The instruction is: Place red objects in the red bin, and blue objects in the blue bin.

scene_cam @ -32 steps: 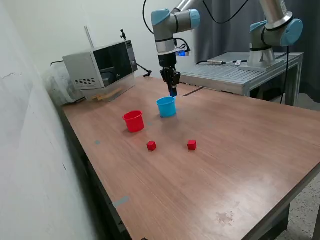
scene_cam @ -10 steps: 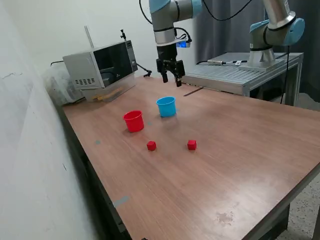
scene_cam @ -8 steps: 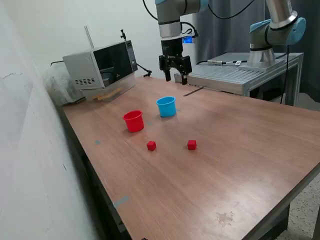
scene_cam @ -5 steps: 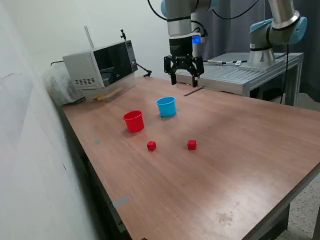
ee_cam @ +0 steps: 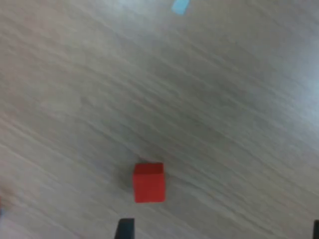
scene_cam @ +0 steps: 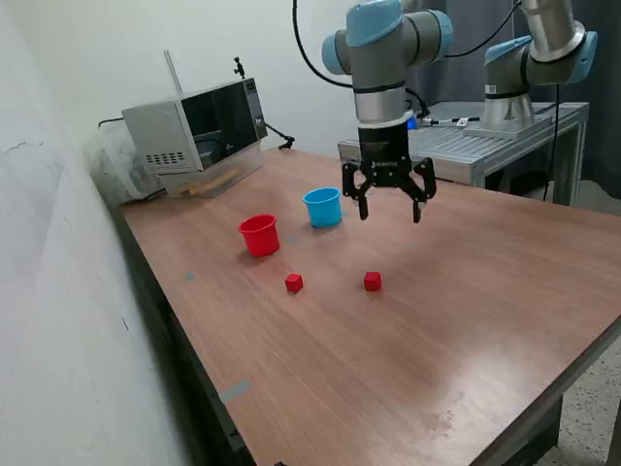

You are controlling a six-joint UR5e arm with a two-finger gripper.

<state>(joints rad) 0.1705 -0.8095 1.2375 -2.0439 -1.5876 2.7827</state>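
Hovering above the tabletop (scene_cam: pixel 466 291), the gripper (scene_cam: pixel 389 198) has its fingers spread wide and holds nothing. It hangs above and a little beyond the right red cube (scene_cam: pixel 373 282) in the exterior view; the wrist view shows a red cube (ee_cam: pixel 148 182) on bare wood, off-centre between the two fingertips, which only just enter the picture. That is probably the same cube, though the wrist picture is blurred. The left red cube (scene_cam: pixel 294 282) lies apart from it, nearer the red bin (scene_cam: pixel 259 235). The blue bin (scene_cam: pixel 322 207) stands just to the right of the red one in the exterior view; no blue cubes are visible on the tabletop, and whether any sit inside that bin cannot be told.

To do the pick well, the gripper should shift until the cube sits midway between the fingers, turn so the pads meet two flat faces squarely, and descend straight before closing. A skewed or off-centre close could push the small cube aside or twist it out. After lifting clear, carry it over the red bin's mouth and release low, so it does not bounce off the rim.
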